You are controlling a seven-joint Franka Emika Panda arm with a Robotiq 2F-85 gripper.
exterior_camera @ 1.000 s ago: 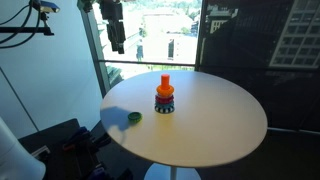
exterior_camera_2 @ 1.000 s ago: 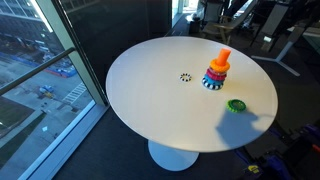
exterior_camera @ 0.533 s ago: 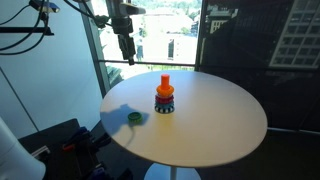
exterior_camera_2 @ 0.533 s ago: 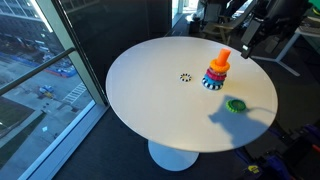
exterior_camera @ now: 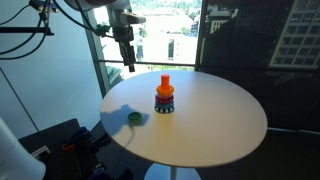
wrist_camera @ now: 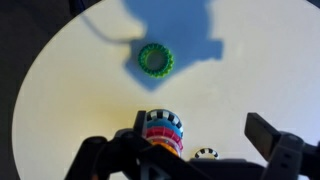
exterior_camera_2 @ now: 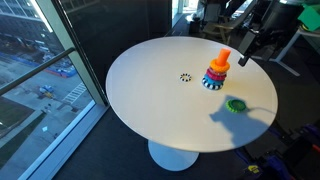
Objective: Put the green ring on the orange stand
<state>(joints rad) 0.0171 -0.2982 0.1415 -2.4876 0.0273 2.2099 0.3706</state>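
The toothed green ring (wrist_camera: 155, 59) lies flat on the table (wrist_camera: 270, 70), near but apart from the upright orange stand (exterior_camera: 164, 92).

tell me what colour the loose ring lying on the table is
The loose ring is green, with a ridged edge; the wrist view shows it best.

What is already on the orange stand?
A stack of coloured rings sits around the lower part of the orange stand; its top is bare. The green ring lies on the table, apart. In the wrist view the claw covers the stack's near side.
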